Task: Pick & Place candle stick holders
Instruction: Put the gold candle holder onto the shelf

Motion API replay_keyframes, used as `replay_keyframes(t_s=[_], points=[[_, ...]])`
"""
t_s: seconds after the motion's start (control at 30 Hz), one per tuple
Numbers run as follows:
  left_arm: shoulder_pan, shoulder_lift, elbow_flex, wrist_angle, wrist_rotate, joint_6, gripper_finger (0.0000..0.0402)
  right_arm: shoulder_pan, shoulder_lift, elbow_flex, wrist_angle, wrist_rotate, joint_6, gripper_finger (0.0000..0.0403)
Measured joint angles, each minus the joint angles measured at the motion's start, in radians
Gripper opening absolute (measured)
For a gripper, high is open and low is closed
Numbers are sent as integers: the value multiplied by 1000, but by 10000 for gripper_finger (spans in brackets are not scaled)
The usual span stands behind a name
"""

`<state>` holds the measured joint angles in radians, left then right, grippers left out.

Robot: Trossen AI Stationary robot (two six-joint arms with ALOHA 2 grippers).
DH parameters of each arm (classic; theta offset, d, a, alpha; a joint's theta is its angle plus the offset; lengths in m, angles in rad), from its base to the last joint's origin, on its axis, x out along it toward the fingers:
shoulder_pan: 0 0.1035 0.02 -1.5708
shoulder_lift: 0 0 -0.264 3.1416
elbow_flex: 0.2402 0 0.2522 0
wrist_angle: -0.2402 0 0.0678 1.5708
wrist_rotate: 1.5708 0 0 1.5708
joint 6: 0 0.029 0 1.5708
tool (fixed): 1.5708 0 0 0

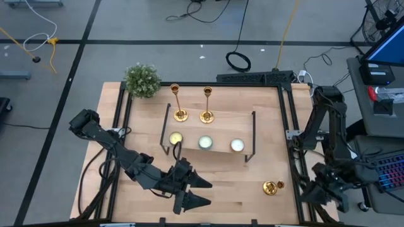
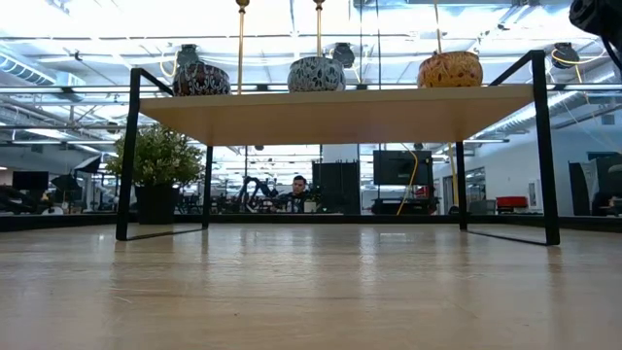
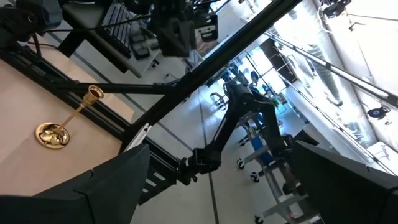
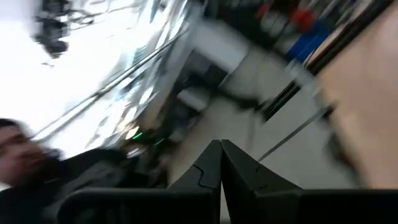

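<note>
Two gold holders stand upright on the shelf; a third stands upright on the counter, right of the shelf. The left end effector hovers released, empty, near the counter's front edge. The right end effector is clenched, empty, off the counter's right side.

Bare tabletop before the shelf; only an upright candlestick near the right edge.

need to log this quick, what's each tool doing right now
Left tool: open, holding nothing, over the front of the wooden table.
Right tool: closed, holding nothing, moving off the table's right edge.
</note>
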<state>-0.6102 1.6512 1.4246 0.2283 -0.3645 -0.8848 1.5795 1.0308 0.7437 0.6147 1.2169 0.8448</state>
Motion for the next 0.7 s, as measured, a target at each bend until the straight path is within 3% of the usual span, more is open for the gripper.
replay_keyframes(t_s=[0.2, 0.43, 0.7], points=[[0, 0, 0, 0, 0, 10, 397, -8, 18, 0, 10, -152, 125, 10], [0, 0, 0, -1, 0, 12, 397, -74, 17, 0, 146, -235, -49, 36], [0, 0, 0, -1, 0, 12, 397, -131, 17, 0, 81, -249, -44, 116]])
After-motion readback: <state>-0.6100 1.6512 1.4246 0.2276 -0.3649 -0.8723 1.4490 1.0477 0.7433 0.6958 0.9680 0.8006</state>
